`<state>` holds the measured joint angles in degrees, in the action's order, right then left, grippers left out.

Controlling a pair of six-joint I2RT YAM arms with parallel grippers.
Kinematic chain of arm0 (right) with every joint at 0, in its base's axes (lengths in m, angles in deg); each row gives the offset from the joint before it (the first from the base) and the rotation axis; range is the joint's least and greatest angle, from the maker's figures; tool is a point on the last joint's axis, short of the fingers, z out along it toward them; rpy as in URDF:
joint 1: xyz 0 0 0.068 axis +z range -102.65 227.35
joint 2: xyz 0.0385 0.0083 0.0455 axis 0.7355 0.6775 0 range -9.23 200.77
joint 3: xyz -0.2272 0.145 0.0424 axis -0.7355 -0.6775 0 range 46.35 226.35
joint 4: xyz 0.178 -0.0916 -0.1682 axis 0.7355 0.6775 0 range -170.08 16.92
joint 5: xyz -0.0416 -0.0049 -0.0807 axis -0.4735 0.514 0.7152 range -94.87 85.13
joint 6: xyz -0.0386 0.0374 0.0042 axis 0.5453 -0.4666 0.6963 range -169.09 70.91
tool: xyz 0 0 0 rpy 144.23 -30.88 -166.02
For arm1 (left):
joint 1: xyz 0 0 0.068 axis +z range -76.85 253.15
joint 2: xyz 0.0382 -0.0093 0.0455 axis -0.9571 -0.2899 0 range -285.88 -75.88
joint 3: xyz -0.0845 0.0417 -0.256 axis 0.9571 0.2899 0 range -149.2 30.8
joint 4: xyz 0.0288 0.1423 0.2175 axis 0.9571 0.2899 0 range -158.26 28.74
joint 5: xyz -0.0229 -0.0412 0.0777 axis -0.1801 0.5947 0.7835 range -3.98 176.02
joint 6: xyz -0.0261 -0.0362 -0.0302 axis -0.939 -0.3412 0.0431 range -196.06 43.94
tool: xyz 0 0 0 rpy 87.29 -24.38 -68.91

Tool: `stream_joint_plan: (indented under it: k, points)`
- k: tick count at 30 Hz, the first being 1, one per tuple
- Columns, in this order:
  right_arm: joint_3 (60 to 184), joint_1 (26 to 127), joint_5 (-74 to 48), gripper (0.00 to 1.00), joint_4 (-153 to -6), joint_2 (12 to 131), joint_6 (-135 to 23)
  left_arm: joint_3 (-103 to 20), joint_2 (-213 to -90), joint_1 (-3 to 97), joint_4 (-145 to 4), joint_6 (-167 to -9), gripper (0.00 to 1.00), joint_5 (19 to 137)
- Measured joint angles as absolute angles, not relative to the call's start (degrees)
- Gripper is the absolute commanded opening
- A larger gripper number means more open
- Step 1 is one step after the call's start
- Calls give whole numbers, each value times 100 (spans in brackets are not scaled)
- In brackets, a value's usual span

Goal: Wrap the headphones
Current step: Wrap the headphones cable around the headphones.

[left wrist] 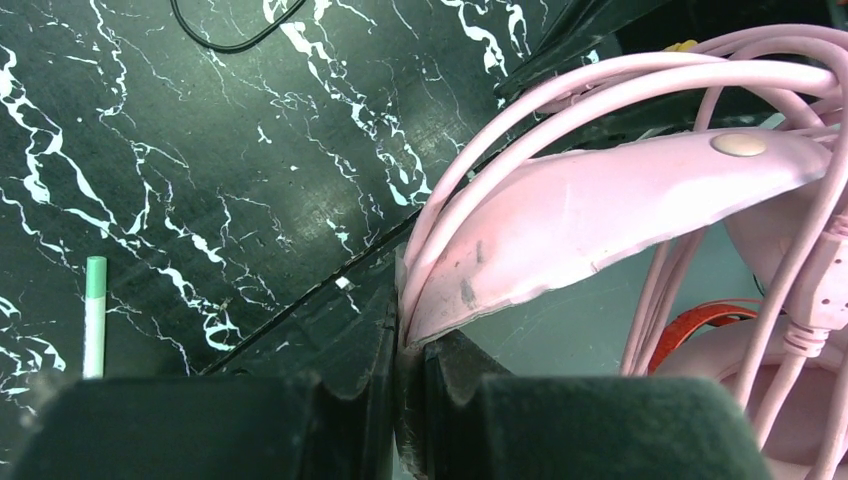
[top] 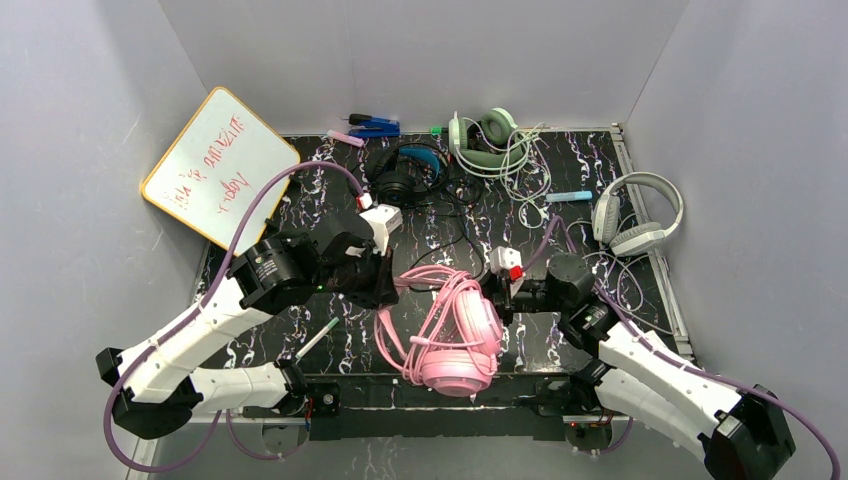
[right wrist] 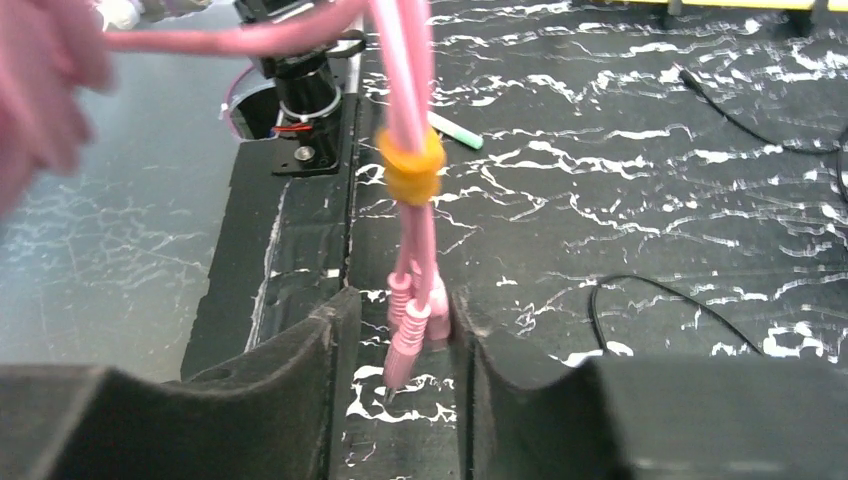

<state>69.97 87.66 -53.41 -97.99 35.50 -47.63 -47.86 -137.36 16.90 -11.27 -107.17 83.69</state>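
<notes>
The pink headphones (top: 460,340) hang near the table's front edge, their cord looped in several turns around the band. My left gripper (top: 388,285) is shut on the end of the pink headband (left wrist: 600,200), pinched between its black fingers (left wrist: 340,370). My right gripper (top: 497,298) sits just right of the headset. In the right wrist view its jaws (right wrist: 405,330) stand apart around the cord's pink plugs (right wrist: 415,320), which hang below a yellow band (right wrist: 412,168). The plugs touch the right finger; a gap shows on the left.
Black-and-blue headphones (top: 405,172), a green-white headset (top: 485,140) and white-grey headphones (top: 635,215) lie at the back with loose cords. A whiteboard (top: 220,165) leans at the left wall. A green-capped marker (top: 315,340) lies near the front left.
</notes>
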Motion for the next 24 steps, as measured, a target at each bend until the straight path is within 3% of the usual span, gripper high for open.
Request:
stream_joint_plan:
  k: [5,14,24]
  points:
    - [6628,8788,-4816,2,-10396,3572,-5264,-4729,-13736,1690,-1258,-10866,0,8420]
    - [6483,8801,-4232,1,-11421,4337,-6872,-4219,-13705,1832,-1538,-11298,0,8955]
    - [6442,8891,-3288,1,-11753,5355,-8791,-2757,-13550,3742,-2458,-11670,0,8249]
